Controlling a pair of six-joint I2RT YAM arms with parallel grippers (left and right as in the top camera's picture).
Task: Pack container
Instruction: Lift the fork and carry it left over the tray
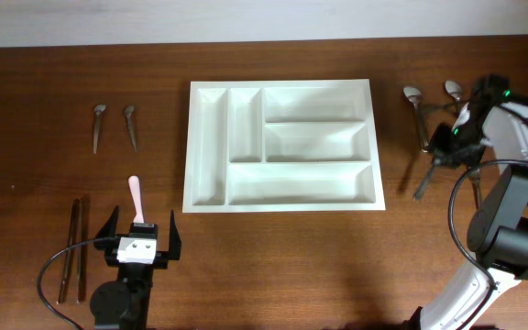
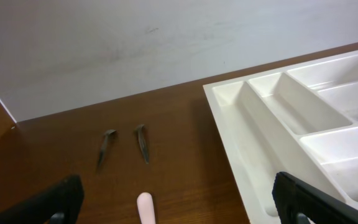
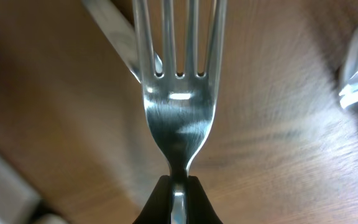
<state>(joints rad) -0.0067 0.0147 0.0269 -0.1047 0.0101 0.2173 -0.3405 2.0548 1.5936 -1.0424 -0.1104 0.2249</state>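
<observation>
**Near left:** two dark slim utensils (image 1: 73,249), laid side by side; their kind cannot be told.
**Far left:** a pair of small spoons (image 1: 115,126).
**Left of centre:** a pink-handled utensil (image 1: 135,194), lying just ahead of the left gripper (image 1: 141,229), whose claw is spread wide and holds nothing.
**Centre:** the container (image 1: 211,147), a white five-compartment cutlery tray; no item is seen in any compartment.
**Far right:** two larger spoons (image 1: 414,95), loose on the table.
**Right:** the right gripper (image 3: 178,185), pressed together and pinching a steel fork (image 3: 178,118) at its neck.

**Risk:** with so narrow a hold, the fork could swivel or slip during carriage. Its tines could be caught on the tray's wall if it is lowered askew.

**Surface:** dark brown wood-grain table (image 1: 282,270).
**Room:** a pale wall (image 2: 104,37) behind the far edge.
</observation>
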